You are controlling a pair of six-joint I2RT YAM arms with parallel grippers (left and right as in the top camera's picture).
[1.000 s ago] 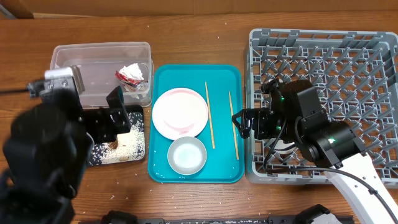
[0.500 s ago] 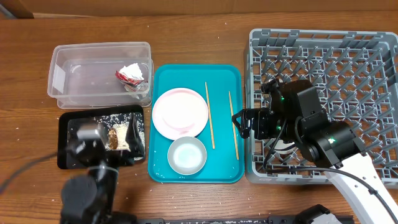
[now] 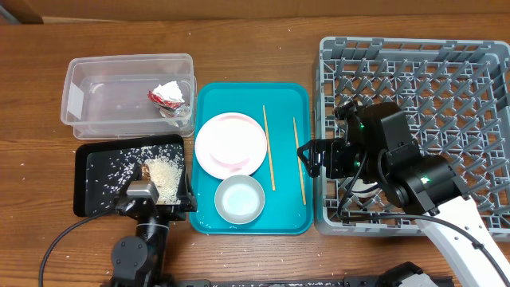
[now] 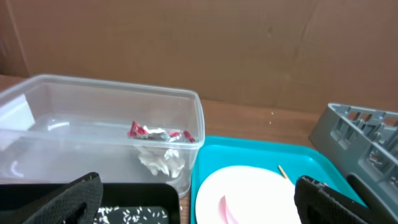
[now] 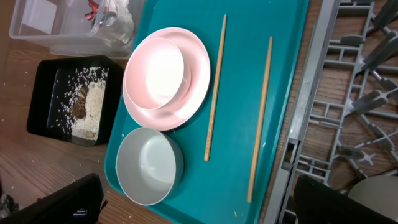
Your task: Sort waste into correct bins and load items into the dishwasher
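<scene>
Chopsticks (image 3: 268, 148), x2, on teal tray (image 3: 295, 92), rt of plate (image 3: 230, 143).
Flat, parallel, apart; long axes near-to-far across desk (image 3: 255, 48). L pincer (image 4: 196, 180) wide, empty; R pincer (image 5: 198, 179) wide, empty.

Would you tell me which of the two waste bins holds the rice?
The shallow black tray, strewn with rice; the clear tub holds a red wrapper and tissue.

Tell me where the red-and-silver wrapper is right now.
In the overhead view, the wrapper lies inside the clear tub at its right end, next to the white tissue, just left of the teal tray.
</scene>
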